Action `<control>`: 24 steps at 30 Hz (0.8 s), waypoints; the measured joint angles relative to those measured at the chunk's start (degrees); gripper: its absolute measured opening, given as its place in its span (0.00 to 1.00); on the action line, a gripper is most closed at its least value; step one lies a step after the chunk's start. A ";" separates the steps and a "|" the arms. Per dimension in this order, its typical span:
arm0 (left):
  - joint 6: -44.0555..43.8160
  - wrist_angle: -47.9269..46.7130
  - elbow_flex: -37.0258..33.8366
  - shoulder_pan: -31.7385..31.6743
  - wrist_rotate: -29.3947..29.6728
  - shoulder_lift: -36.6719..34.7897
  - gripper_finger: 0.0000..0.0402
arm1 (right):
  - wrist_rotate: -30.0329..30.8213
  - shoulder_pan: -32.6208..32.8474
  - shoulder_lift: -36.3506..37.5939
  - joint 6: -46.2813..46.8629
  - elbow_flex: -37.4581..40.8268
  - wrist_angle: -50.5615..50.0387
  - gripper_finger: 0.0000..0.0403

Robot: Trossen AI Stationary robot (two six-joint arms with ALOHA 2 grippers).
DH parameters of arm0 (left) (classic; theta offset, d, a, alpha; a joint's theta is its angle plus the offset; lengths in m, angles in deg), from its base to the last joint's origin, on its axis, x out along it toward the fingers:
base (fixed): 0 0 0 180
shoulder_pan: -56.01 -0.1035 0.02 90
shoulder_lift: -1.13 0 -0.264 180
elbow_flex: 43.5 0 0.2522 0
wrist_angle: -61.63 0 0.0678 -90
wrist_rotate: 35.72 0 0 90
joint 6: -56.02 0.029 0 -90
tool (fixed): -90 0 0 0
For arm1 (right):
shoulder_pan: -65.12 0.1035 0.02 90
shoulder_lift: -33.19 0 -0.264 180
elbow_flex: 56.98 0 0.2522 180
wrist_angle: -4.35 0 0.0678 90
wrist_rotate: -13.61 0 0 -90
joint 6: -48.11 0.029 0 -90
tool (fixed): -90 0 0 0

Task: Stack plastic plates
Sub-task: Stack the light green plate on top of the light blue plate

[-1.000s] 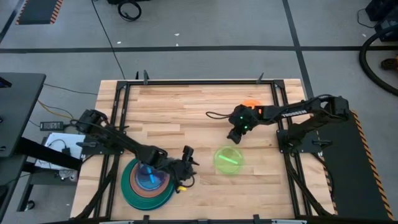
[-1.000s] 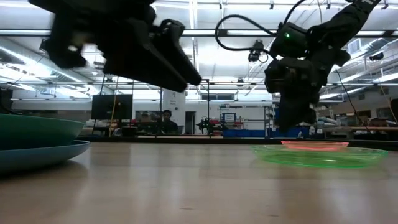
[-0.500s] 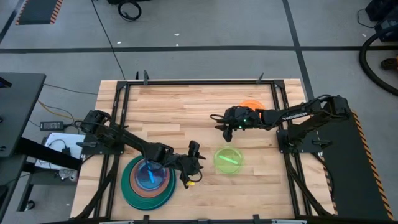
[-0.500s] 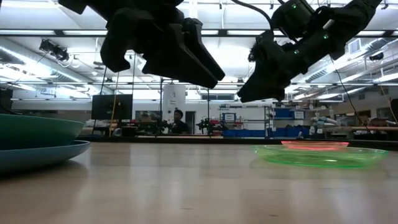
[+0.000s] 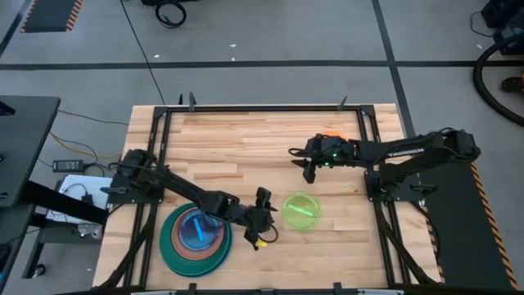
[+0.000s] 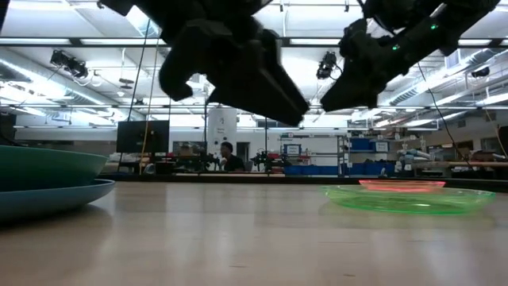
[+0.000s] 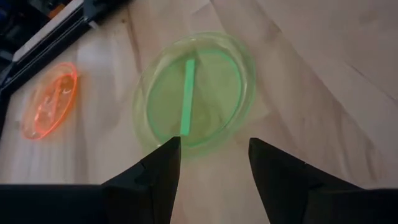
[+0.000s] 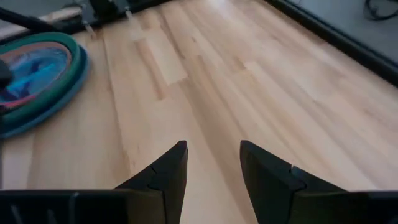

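The left gripper (image 5: pixel 264 215) hangs above the wooden table (image 5: pixel 246 139) with its two dark fingers (image 7: pixel 163 163) spread apart and nothing between them. Just ahead of its fingertips lies the translucent green plate (image 5: pixel 300 210), flat on the boards with a bright green streak across its middle; in the left wrist view the same green plate (image 7: pixel 194 90) sits directly beyond the gap between the fingers, not touching them. Behind this gripper, back along its own arm, rests the stack of plates (image 5: pixel 195 238): a large teal plate on a blue one at the bottom, with tan-brown, pink and cyan rims showing inside it, the cyan one on top. In the low view that stack (image 6: pixel 48 187) shows as a teal rim over a blue one at the edge of the table. The right gripper (image 5: pixel 309 161) is held in the air over bare wood, its fingers (image 8: pixel 169 168) likewise parted and empty. The orange plate (image 5: pixel 330 136) lies just beside this gripper's wrist, partly hidden under the arm, and shows more plainly in the left wrist view as an orange translucent disc (image 7: pixel 50 99) well apart from the green one. The green plate lies near the right gripper, between it and the left gripper, while the stack (image 8: pixel 37 71) lies farther off, well beyond its fingertips.
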 joint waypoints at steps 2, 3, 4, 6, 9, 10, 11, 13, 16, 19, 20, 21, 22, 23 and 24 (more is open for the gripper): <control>-0.03 -0.67 2.01 -0.13 -0.05 1.73 0.49 | 1.55 0.01 2.24 -0.33 0.04 -2.40 0.39; -0.12 -1.67 2.53 -0.15 -0.18 1.98 0.49 | 2.38 0.07 3.09 -0.33 0.02 -2.95 0.39; -0.28 -2.74 3.13 -0.19 -0.21 2.42 0.49 | 3.19 0.07 4.16 -0.33 0.02 -4.33 0.39; -0.17 -1.56 4.73 -0.26 -0.87 3.45 0.49 | 4.74 0.12 5.94 -0.33 0.04 -5.56 0.39; 2.03 -2.04 6.49 -0.32 -0.83 4.44 0.49 | 5.59 0.50 7.95 -0.35 0.05 -7.12 0.39; 2.97 -2.02 6.80 -0.39 -0.87 4.70 0.49 | 5.62 0.68 8.25 -0.32 0.07 -6.87 0.39; 3.96 -3.15 6.91 -0.41 -0.87 4.72 0.49 | 5.62 0.90 8.50 -0.25 0.04 -6.77 0.39; 4.55 -1.93 7.99 -0.60 -1.31 6.13 0.49 | 5.90 1.21 9.37 -0.25 0.07 -8.27 0.39; 5.50 -3.88 8.24 -0.92 -2.42 6.98 0.49 | 7.25 2.04 9.57 0.09 0.02 -8.18 0.39; 9.02 -3.93 8.39 -1.29 -3.89 8.25 0.49 | 8.12 2.66 9.30 0.14 0.02 -7.64 0.39; 10.17 -3.02 8.37 -1.27 -3.99 9.01 0.49 | 8.16 2.72 9.28 0.18 0.02 -8.08 0.39; 10.56 -1.47 8.60 -1.33 -4.13 9.92 0.49 | 8.18 2.74 9.19 0.18 0.04 -8.29 0.39; 11.07 -2.07 8.55 -1.55 -4.29 10.22 0.49 | 8.16 2.82 8.91 0.18 0.04 -7.73 0.39; 11.31 -2.62 8.37 -1.64 -4.34 10.54 0.49 | 8.18 2.89 8.58 0.37 0.02 -7.38 0.39; 11.33 -1.74 8.38 -1.81 -4.40 11.14 0.49 | 8.28 2.92 8.54 0.36 0.02 -7.79 0.39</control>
